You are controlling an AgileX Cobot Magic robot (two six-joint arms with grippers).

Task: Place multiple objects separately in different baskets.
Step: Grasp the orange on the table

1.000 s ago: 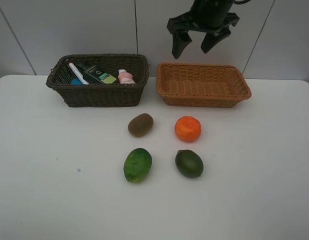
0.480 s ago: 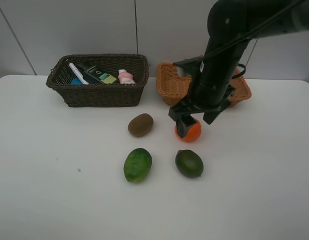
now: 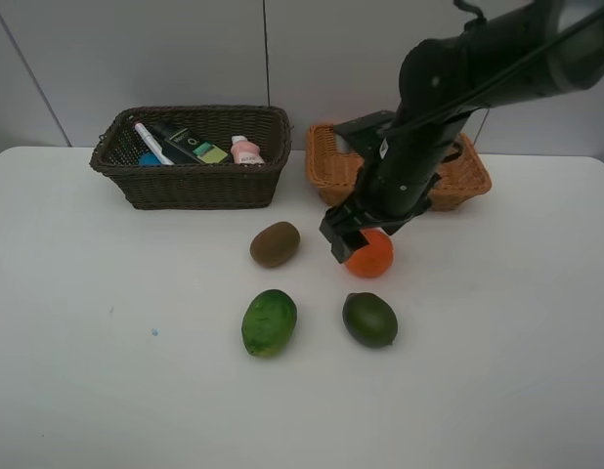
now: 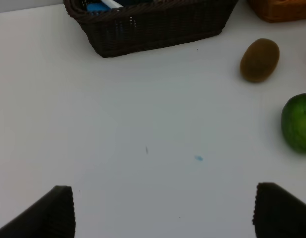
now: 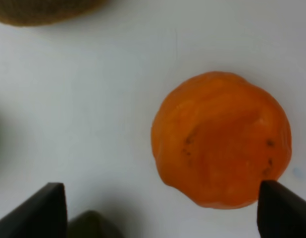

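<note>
My right gripper (image 3: 358, 244) hangs open, low over the orange (image 3: 372, 257), which rests on the white table. In the right wrist view the orange (image 5: 221, 139) lies between the fingertips, close to one of them, and my right gripper (image 5: 163, 213) is not touching it. The kiwi (image 3: 275, 243) and two green oval fruits (image 3: 270, 322) (image 3: 369, 319) lie nearby. The dark basket (image 3: 192, 181) holds the marker (image 3: 149, 142), green bottle (image 3: 185, 143) and pink bottle (image 3: 246, 149). My arm partly hides the light basket (image 3: 328, 166). My left gripper (image 4: 168, 218) is open over bare table.
The left wrist view shows the kiwi (image 4: 259, 59), one green fruit (image 4: 297, 123) and the dark basket (image 4: 153, 27) ahead of the fingers. The kiwi's edge (image 5: 44, 10) shows in the right wrist view. The white table (image 3: 107, 342) runs back to a wall.
My right arm came down from above the light basket to the orange, then shifted slightly left over it. The fruits and baskets have not moved.
</note>
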